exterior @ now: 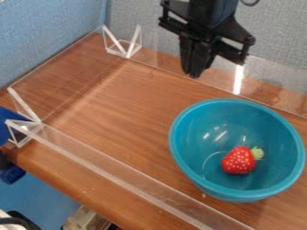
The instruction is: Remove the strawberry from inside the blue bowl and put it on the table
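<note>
The small red strawberry (242, 160) with its green cap lies inside the teal-blue bowl (204, 126), toward the right of the bowl's bottom. The bowl rests on the reddish-brown wooden table (120, 99) at the right. My black gripper (195, 69) hangs high above the table, up and to the left of the bowl, pointing down. Its fingers are shut together with nothing between them. It is well apart from the strawberry.
Clear acrylic barrier strips (96, 166) run along the table's front and left edges, with triangular brackets at the left (24, 130) and back (122, 40). Another clear strip stands behind the bowl. A blue wall is at the back left.
</note>
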`<state>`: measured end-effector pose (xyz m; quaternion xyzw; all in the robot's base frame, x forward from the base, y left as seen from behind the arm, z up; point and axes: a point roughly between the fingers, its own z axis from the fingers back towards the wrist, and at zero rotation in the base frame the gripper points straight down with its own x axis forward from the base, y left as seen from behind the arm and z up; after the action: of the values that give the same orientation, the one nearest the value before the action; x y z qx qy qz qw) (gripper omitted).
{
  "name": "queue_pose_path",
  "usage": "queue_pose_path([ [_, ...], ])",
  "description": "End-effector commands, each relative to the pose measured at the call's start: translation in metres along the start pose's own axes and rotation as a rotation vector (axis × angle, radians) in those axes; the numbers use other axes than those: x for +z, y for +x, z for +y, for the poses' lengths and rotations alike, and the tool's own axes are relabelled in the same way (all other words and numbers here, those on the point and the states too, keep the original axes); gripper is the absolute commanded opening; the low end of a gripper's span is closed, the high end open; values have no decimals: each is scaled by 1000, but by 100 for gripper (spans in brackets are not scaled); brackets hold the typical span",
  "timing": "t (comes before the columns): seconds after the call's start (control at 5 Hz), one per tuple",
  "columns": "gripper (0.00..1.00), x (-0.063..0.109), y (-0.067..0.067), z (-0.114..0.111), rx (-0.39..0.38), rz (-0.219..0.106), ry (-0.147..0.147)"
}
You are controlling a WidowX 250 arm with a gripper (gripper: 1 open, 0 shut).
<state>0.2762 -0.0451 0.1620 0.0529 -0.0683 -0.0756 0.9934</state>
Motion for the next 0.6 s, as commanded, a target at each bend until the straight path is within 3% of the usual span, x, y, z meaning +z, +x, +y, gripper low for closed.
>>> queue_pose_path([
  [0.0, 100, -10, 1, -1, 5, -3, -9],
  [0.2, 100, -31, -2, -6, -12, 27, -10],
  [0.4, 100, -34, -11, -23, -45, 17, -19],
])
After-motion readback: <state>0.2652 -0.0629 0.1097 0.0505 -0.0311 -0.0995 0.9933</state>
